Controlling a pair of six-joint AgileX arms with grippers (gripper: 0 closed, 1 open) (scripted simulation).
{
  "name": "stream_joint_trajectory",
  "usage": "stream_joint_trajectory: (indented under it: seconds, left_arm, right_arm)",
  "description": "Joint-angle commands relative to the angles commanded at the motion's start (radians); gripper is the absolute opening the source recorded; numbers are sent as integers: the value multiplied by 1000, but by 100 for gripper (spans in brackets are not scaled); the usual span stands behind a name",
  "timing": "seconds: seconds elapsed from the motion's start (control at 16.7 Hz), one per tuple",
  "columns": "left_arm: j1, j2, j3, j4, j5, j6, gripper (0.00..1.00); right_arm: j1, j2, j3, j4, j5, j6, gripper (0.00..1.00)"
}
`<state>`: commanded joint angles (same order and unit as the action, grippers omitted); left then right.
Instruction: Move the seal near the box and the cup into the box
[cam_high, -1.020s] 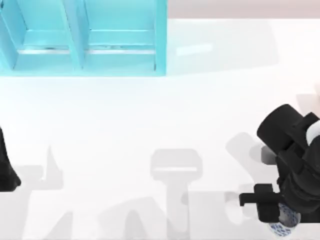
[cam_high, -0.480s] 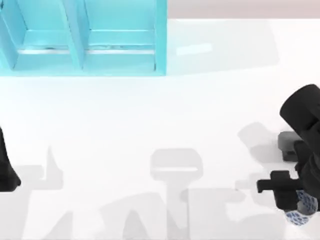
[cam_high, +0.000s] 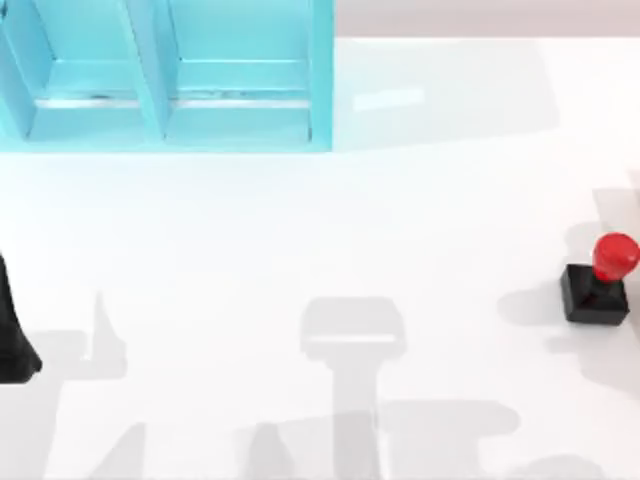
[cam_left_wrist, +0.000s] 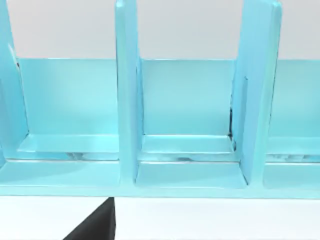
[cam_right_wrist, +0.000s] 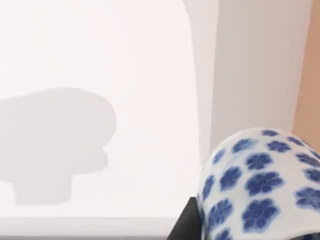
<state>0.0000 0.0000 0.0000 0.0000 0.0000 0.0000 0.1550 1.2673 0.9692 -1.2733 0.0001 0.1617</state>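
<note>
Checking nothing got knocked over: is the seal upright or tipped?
Upright. In the top view the seal rests on its black square base near the table's right edge, red knob on top.

We see a white table under bright light, its surface crossed by soft grey shadows along the near edge and toward the right side. At the far left stands a glossy turquoise shelf unit, split by upright dividers into open compartments. Beyond the table's far edge runs a pale beige strip of wall or floor.
</note>
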Motion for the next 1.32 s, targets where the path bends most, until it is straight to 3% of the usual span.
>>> stream_joint_trajectory:
  seconds: [0.3,0.48,1.02,1.32]
  left_arm:
    - [0,0,0,0,0,0,100]
    - [0,0,0,0,0,0,100]
    - [0,0,0,0,0,0,100]
    - [0,0,0,0,0,0,100]
  right_arm:
    - [-2,1,0,-2,0,-4,0]
    - [-69,36,37,-6,-2,-70,0]
    - [-645,234,174,32,-6,-641,0]
    - [-763,265,194,64,-9,-761,0]
